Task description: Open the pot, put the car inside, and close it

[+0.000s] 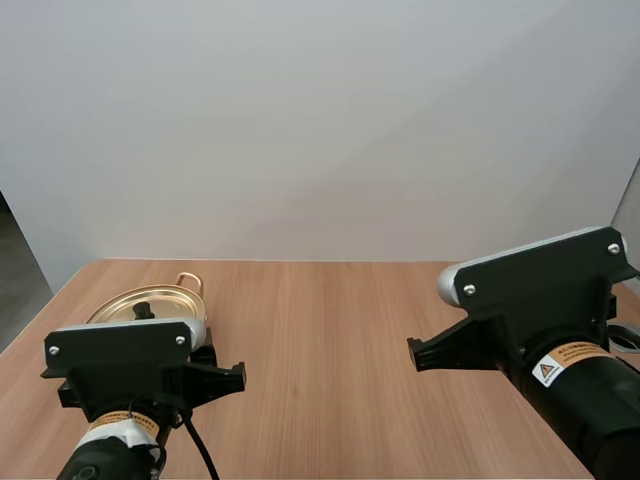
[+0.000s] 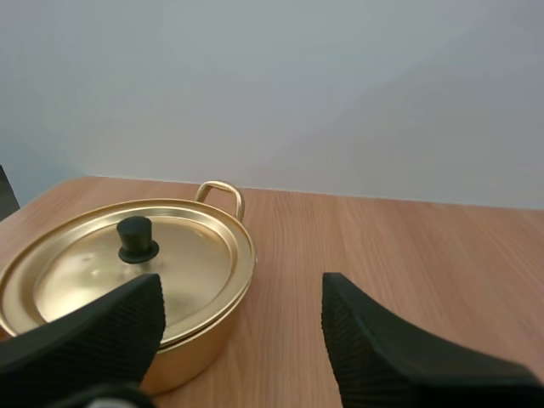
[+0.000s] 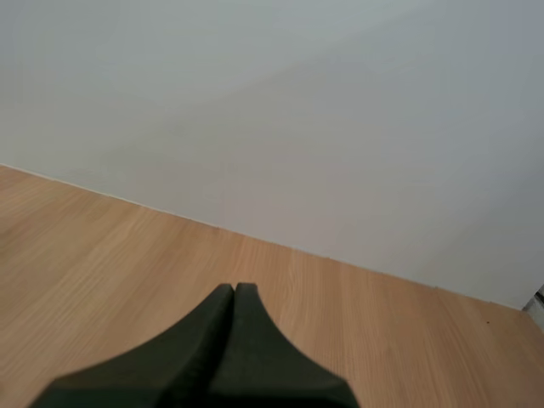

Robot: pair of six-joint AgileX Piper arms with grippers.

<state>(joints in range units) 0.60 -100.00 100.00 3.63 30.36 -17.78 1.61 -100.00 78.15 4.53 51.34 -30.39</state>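
Pot: gold; lid seated; contents hidden | left gripper: released; near pot | right gripper: clenched, empty; over table | right-arm sticker: unreadable

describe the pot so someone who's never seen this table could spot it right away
On the wooden table, look to the far left, just ahead of the open left gripper. The pot sits there, low and round, lid on. Shiny gold metal, a black knob on the lid and a loop handle set it apart from the plain wood.
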